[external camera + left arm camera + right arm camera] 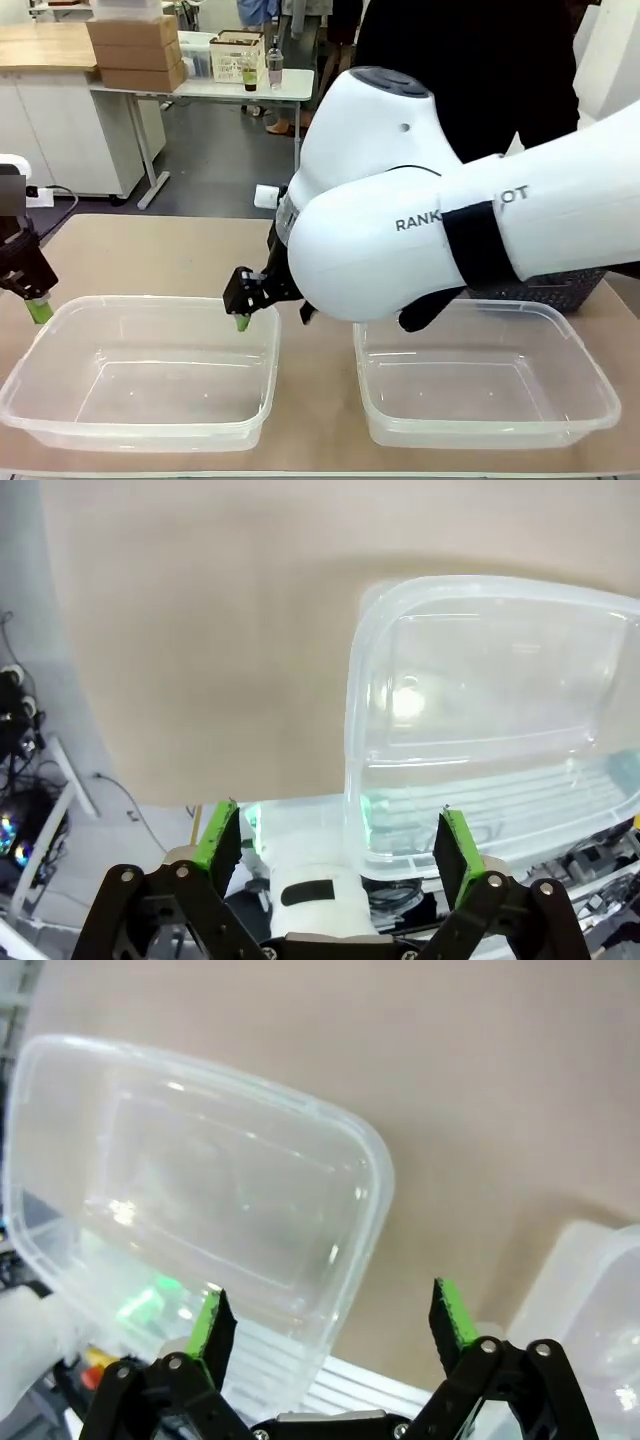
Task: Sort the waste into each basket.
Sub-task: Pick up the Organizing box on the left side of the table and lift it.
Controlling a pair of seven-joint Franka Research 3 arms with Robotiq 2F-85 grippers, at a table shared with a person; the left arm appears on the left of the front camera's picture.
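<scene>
Open, empty: left gripper [38, 312] by left tub [140, 428] outer end, right gripper [243, 322] over inner rim (right tub [490, 432] beside).

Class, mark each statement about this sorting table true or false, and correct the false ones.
1. The left tub and the right tub are both empty. True.
2. The right end effector hangs over the right tub. False: it hangs at the left tub's far right corner.
3. The left end effector grips a can. False: it is open and holds nothing.
4. A dark mesh basket stands behind the right tub. True.
</scene>
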